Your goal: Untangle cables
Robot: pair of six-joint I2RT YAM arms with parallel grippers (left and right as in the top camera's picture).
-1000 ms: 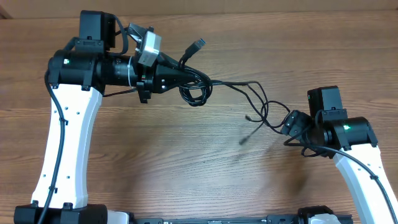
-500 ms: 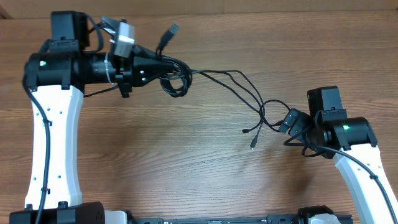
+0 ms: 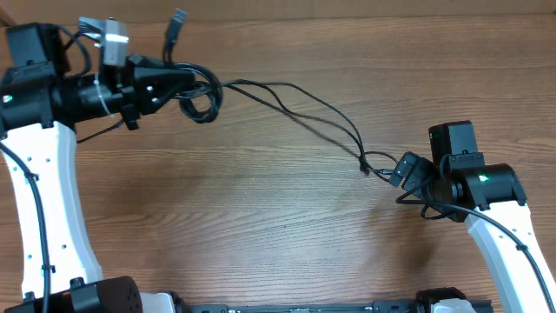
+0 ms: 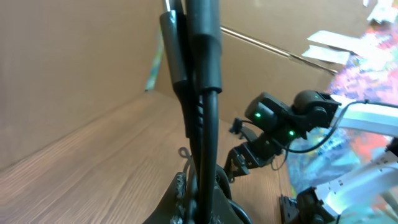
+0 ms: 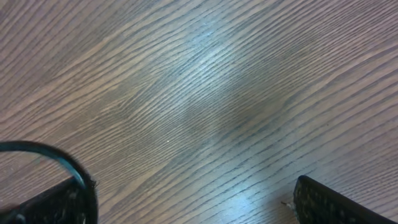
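Note:
Thin black cables [image 3: 300, 103] stretch taut across the wooden table from upper left to middle right. My left gripper [image 3: 193, 80] is shut on their bunched end, with loops [image 3: 201, 103] hanging beside it and one plug [image 3: 177, 19] sticking up. In the left wrist view a plug and cord [image 4: 202, 93] rise straight out of the shut left gripper [image 4: 199, 190]. The far ends [image 3: 365, 163] lie just left of my right gripper [image 3: 400, 171], which is open. In the right wrist view the right gripper [image 5: 193, 199] has only bare wood between its fingers. A black cord [image 5: 65, 163] curves over its left finger.
The wooden table [image 3: 261, 217] spreads between both arms. A cardboard wall [image 4: 74, 68] stands along the table's back edge. The right arm [image 4: 280, 121] shows in the left wrist view, with colourful clutter behind it.
My left arm has swung left and back with the bunch, pulling the slack strands straight. The loose plug ends slid toward the right gripper. The right arm stayed put and its jaws widened slightly.

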